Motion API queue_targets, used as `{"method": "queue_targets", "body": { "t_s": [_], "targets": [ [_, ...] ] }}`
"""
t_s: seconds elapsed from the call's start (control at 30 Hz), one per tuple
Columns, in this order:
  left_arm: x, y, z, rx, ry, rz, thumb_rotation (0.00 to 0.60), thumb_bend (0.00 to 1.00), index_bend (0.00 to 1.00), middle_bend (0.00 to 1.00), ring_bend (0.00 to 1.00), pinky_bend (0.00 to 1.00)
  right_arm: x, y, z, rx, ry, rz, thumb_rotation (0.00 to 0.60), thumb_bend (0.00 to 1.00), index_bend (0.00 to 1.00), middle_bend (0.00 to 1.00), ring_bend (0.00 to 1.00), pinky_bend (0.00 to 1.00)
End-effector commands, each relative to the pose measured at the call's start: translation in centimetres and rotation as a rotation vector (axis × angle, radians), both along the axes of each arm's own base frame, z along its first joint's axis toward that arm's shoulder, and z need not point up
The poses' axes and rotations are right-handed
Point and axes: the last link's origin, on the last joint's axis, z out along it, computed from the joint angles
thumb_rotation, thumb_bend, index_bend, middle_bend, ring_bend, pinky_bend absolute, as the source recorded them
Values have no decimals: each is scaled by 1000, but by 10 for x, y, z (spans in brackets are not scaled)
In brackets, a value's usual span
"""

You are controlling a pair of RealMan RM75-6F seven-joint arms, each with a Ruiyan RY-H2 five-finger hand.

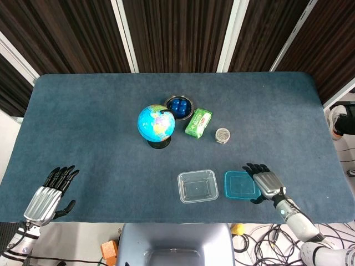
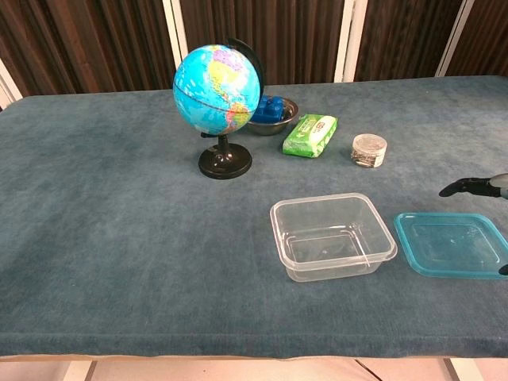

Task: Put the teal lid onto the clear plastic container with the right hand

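The teal lid [image 1: 240, 184] [image 2: 452, 244] lies flat on the table just right of the clear plastic container [image 1: 197, 186] [image 2: 332, 235], which stands upright with nothing in it. My right hand [image 1: 264, 182] rests on the table at the lid's right edge with its fingers spread and holds nothing; the chest view shows only its fingertips [image 2: 468, 186] at the right border. Whether it touches the lid I cannot tell. My left hand [image 1: 51, 192] hovers open above the front left corner of the table, far from both objects.
A globe on a black stand [image 1: 156, 126] [image 2: 218, 92], a metal bowl of blue items [image 1: 178, 106] [image 2: 271, 113], a green packet [image 1: 198, 123] [image 2: 310, 135] and a small round tin [image 1: 222, 135] [image 2: 369, 150] stand behind the container. The table's front edge [image 1: 166, 220] is close.
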Motion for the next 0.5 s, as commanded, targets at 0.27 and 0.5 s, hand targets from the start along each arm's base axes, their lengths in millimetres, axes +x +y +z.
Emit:
{"method": "queue_targets", "body": {
  "t_s": [0.27, 0.5],
  "targets": [
    [0, 0, 0, 3, 1, 1, 600, 347, 0, 12, 6, 47, -1, -6, -5, 7, 32, -7, 600, 64, 80, 0, 0, 0],
    [0, 1, 0, 2, 0, -1, 600, 347, 0, 12, 6, 47, 3, -9, -12, 18, 47, -11, 600, 64, 96, 0, 0, 0]
  ]
}}
